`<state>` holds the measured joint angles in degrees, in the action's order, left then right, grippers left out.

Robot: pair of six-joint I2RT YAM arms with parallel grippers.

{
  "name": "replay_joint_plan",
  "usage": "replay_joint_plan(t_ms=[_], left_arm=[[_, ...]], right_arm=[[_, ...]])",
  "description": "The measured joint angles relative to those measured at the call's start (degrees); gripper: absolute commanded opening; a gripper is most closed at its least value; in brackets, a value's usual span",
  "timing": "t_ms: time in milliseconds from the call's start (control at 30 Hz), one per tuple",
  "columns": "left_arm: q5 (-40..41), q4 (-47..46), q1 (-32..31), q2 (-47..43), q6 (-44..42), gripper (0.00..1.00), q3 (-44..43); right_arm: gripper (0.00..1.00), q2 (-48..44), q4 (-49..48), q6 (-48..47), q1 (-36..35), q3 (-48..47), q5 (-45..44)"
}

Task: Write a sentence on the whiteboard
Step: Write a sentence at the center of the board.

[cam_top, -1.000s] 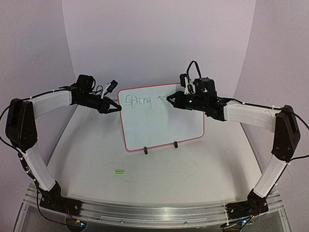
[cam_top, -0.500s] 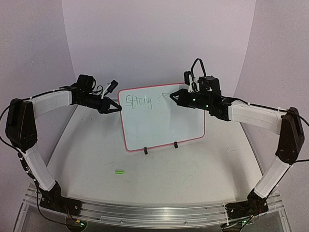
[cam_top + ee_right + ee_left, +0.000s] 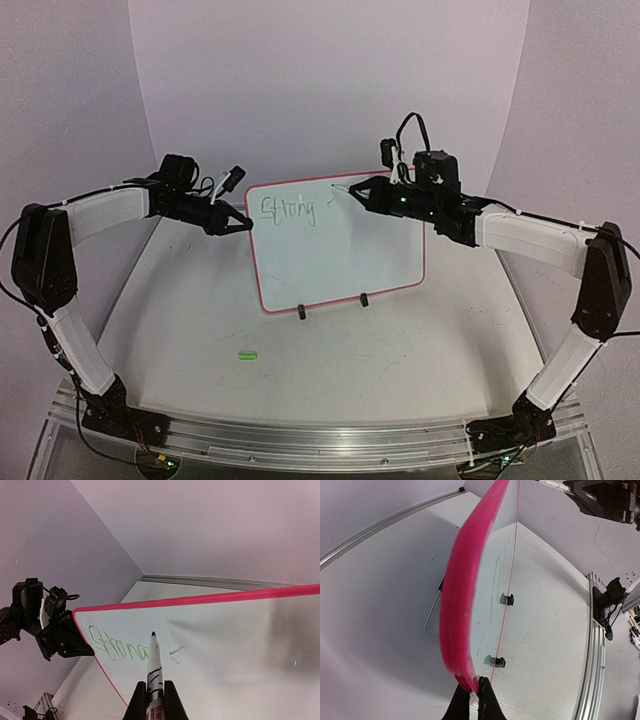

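Note:
The whiteboard (image 3: 340, 250), white with a pink-red frame, stands upright on two black clip feet at the table's middle back. Green writing "Strong" (image 3: 286, 209) fills its upper left, with a short green stroke (image 3: 177, 650) to its right. My left gripper (image 3: 245, 224) is shut on the board's left edge (image 3: 465, 605). My right gripper (image 3: 358, 192) is shut on a white marker (image 3: 153, 670); its tip (image 3: 153, 634) is near the board's upper middle, just off the surface, above the stroke.
A small green marker cap (image 3: 247, 354) lies on the table in front of the board, left of centre. A metal rail (image 3: 300, 440) runs along the near edge. Purple walls surround the table.
My right gripper has risen and shifted right with the marker, drawing a short green stroke after "Strong" and lifting the tip off. The left gripper and the board have not moved.

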<state>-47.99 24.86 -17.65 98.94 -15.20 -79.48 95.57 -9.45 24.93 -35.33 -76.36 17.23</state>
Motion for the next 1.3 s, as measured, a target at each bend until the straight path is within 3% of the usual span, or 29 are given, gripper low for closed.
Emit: replay_joint_plan(t_ms=[767, 1300], left_arm=[[0.0, 0.0, 0.0, 0.0, 0.0, 0.0, 0.0], [0.2, -0.3, -0.1, 0.0, 0.2, 0.0, 0.0]], right_arm=[[0.0, 2.9, 0.7, 0.0, 0.0, -0.9, -1.6], [0.0, 2.4, 1.5, 0.7, -0.1, 5.2, -0.6]])
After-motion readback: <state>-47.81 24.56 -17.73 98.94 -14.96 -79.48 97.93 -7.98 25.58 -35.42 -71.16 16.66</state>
